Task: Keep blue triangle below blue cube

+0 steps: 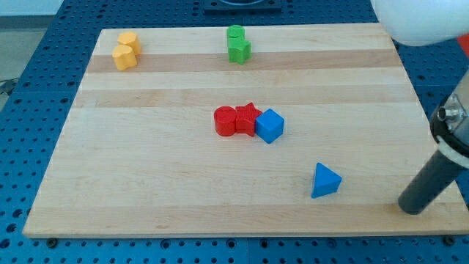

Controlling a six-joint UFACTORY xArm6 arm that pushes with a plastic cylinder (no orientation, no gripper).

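Triangle already sits below the cube.
The blue triangle [325, 181] lies at five o'clock from the blue cube [270, 125]; the tool is a bare rod grasping nothing, my tip [412, 207] waiting at three o'clock from the triangle, apart.

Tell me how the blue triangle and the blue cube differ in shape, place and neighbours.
Shape: the blue triangle is a wedge with a pointed top; the blue cube is boxy.
Place: the triangle lies nearer the view's bottom and right than the cube, and nearer my tip.
Neighbours: the cube touches the red blocks; the triangle stands alone.
Both are blue.
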